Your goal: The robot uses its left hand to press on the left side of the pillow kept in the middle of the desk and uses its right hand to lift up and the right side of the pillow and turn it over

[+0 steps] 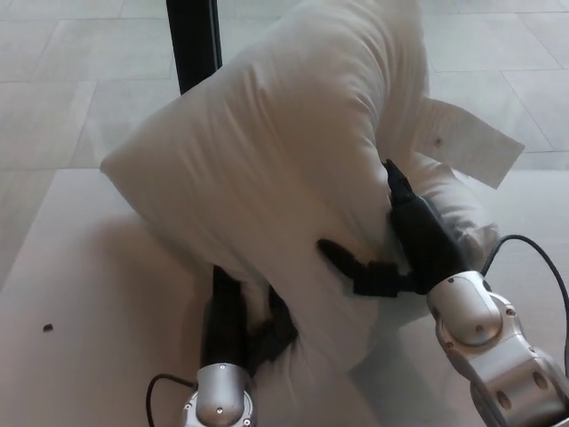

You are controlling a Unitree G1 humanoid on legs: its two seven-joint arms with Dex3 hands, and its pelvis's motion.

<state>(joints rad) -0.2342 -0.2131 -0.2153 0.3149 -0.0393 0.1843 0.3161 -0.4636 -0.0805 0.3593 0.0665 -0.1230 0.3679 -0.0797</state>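
Note:
A big white pillow stands tilted up on the white desk, folded over toward the left, its top reaching the picture's upper edge. My left hand presses into the pillow's lower near edge, its fingers sunk in the fabric with nothing gripped. My right hand holds the pillow's raised right side, thumb pressed into the front face and fingers hidden behind it. A white label on the pillow sticks out at the right.
A black post rises behind the desk at the upper left. A small dark speck lies on the desk at the left. Pale floor tiles lie beyond the desk's far edge.

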